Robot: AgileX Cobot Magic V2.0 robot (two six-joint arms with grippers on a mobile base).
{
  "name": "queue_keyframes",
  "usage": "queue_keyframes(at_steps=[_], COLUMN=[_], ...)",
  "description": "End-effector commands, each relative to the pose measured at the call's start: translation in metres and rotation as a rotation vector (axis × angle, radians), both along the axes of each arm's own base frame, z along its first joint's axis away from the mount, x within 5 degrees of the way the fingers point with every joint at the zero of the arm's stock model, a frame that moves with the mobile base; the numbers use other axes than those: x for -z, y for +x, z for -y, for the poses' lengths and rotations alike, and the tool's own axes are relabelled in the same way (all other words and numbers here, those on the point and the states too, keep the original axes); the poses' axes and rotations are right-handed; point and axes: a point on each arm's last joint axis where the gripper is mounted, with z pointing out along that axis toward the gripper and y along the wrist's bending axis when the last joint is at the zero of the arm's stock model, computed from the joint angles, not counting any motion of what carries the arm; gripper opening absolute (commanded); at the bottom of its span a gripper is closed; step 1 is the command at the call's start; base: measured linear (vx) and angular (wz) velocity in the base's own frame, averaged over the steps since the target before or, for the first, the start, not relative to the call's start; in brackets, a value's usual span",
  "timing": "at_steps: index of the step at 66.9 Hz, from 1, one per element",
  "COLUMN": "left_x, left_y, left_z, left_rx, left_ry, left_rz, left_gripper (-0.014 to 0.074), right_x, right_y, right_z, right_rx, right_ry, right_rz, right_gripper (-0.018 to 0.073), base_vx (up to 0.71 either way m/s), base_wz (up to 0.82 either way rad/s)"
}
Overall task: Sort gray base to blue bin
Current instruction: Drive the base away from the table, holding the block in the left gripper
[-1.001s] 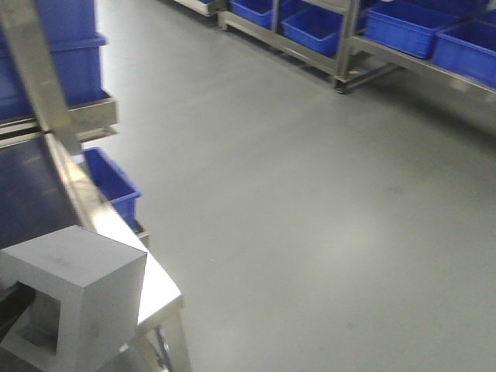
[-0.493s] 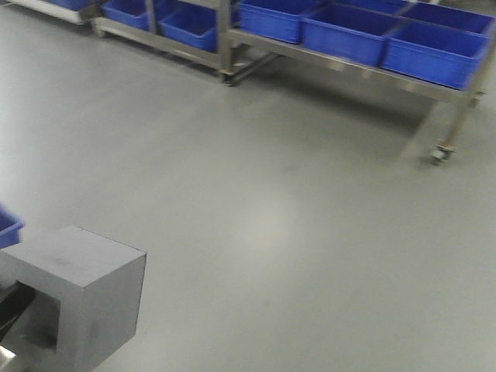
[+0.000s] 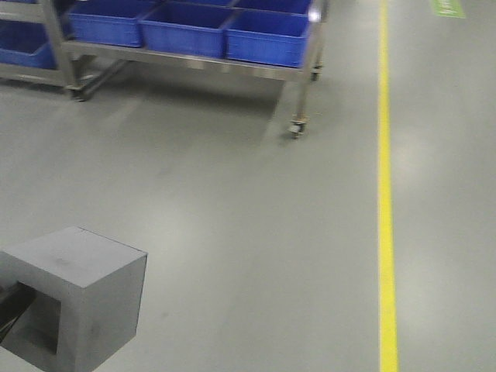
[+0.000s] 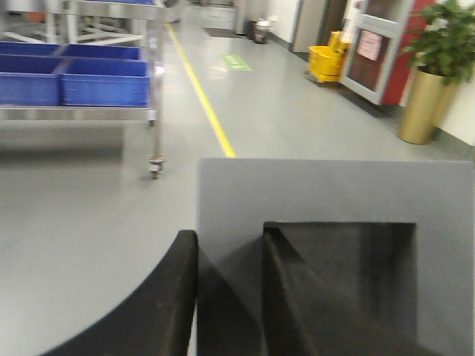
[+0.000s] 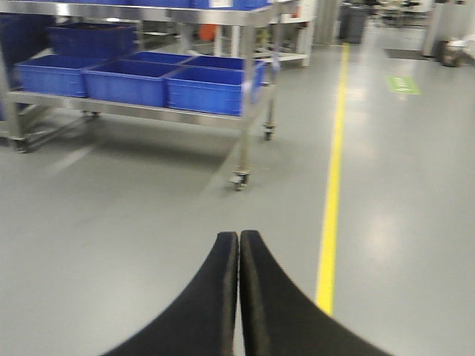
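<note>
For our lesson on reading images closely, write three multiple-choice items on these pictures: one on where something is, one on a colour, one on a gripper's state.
1. The blue bins stand:
A) on the bare floor
B) on a wheeled metal rack
C) on a wooden table

2. The floor line is:
A) white
B) red
C) yellow

3. The left gripper is:
A) shut on a wall of the gray base
B) open and empty
C) shut on nothing

Answers:
1 B, casters show under the rack's legs.
2 C, a yellow stripe runs along the gray floor.
3 A, one finger sits outside the wall and the other inside the recess.
</note>
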Motion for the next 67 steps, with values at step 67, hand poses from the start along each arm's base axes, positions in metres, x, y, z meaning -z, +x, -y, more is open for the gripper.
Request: queue_keyframes(at_steps=[67], left_x=[-0.0200], left_y=[0.0003], left_z=[0.0020], left_rx=[0.016], left_ry=[-0.080], left_rz=[0.107], left_gripper=[-0.0007], right_x=[-0.0056], right_y=[0.0004], right_z=[-0.0001], right_rx=[-0.002], right_ry=[-0.021], right_rz=[0.080], right_gripper=[-0.0005], base_vx=[0.19], base_wz=[-0.17])
